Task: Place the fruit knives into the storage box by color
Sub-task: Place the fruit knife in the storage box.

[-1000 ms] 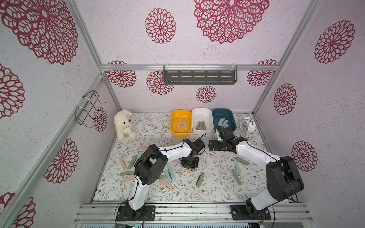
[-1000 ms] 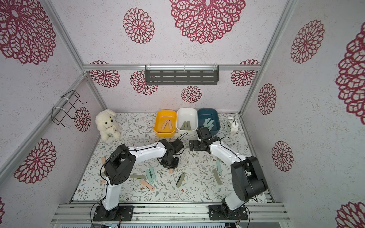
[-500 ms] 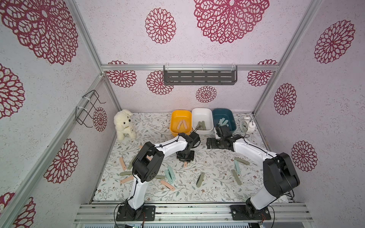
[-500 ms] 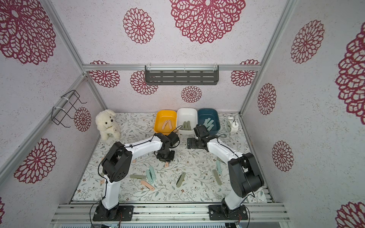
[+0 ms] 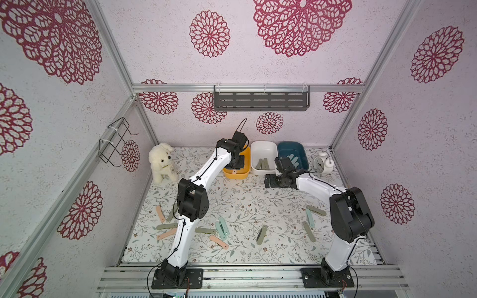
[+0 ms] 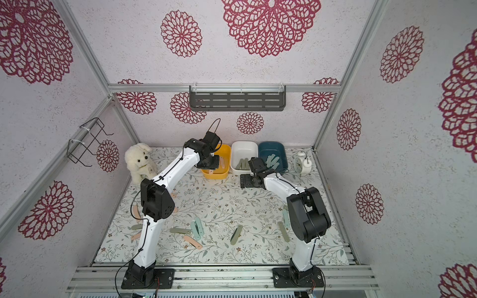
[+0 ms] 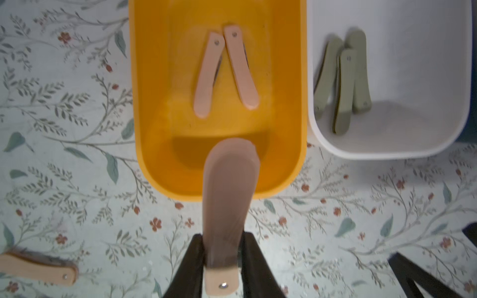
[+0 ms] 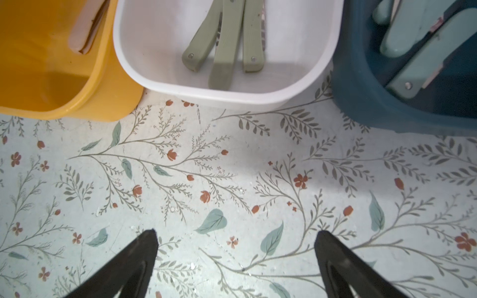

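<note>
My left gripper [image 7: 223, 240] is shut on a peach-pink fruit knife [image 7: 229, 185], whose free end hangs over the near rim of the yellow-orange storage box [image 7: 144, 154]. Two pink knives [image 7: 206, 77] lie inside that tub. In both top views this gripper [image 5: 236, 167] [image 6: 210, 167] hovers at the yellow tub's [image 5: 245, 174] front. The white tub [image 5: 263, 149] holds olive knives [image 8: 224, 51], and the teal tub [image 5: 291, 151] holds mint ones [image 8: 413, 46]. My right gripper [image 8: 236, 237] [image 5: 268, 180] stands open and empty, low over the mat before the white tub.
Several loose knives lie on the front of the mat: pink [image 5: 160, 214], mint [image 5: 222, 228], olive [image 5: 261, 234]. A plush dog [image 5: 161, 162] sits at back left, an alarm clock [image 5: 322, 165] at back right. A grey shelf [image 5: 260, 102] and a wire rack [image 5: 114, 142] hang on the walls.
My left arm has risen from the middle of the mat and swung back to the yellow tub, carrying the pink knife. The right gripper has barely shifted and stays open.
</note>
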Available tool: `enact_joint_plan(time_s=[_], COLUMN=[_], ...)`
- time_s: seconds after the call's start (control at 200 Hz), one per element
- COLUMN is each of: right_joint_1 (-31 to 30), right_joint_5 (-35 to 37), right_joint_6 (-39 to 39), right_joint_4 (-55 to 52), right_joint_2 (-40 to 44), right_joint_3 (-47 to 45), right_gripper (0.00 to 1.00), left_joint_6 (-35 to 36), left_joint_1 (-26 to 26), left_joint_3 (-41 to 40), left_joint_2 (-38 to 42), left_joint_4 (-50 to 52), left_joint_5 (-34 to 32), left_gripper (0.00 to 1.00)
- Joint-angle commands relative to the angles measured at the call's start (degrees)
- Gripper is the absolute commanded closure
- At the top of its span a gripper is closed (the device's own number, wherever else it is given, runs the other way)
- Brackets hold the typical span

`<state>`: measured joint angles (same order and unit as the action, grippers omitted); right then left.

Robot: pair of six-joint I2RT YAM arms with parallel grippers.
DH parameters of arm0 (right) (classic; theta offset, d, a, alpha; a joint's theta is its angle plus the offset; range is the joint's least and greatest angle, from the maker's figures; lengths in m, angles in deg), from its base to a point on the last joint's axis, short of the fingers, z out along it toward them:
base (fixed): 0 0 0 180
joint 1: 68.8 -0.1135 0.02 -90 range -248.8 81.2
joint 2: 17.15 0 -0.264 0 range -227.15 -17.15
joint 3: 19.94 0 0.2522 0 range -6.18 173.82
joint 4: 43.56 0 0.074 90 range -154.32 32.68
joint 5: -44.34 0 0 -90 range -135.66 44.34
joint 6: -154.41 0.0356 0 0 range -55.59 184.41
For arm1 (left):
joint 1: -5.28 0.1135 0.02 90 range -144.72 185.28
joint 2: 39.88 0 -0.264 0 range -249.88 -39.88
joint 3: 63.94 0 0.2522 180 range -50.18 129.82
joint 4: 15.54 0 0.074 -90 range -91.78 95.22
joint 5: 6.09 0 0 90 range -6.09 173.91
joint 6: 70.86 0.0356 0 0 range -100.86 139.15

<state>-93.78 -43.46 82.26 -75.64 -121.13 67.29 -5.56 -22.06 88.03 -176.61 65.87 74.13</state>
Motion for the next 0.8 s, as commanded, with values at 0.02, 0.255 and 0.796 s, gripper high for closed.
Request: enact_joint_plan(time_s=[0.02, 0.255, 0.796], right_joint_1=[0.6, 0.6, 0.7], right_joint_5=[-1.8, -4.0, -4.1], right_joint_6=[-1.9, -1.7, -0.3], right_joint_4=[-1.5, -1.0, -4.1], right_joint_2=[0.6, 4.4, 20.2], right_joint_3=[1.9, -2.1, -20.3], right_gripper=[0.01, 0.01, 0.01], left_joint_6=[4.7, 4.9, 4.0], left_joint_1=[1.5, 3.3, 3.6], left_joint_3=[7.7, 8.8, 4.1], left_joint_2=[-7.4, -12.6, -8.0], left_joint_4=[1.3, -7.2, -9.4], left_joint_5=[0.3, 3.8, 5.6], left_gripper=[0.85, 0.85, 0.14])
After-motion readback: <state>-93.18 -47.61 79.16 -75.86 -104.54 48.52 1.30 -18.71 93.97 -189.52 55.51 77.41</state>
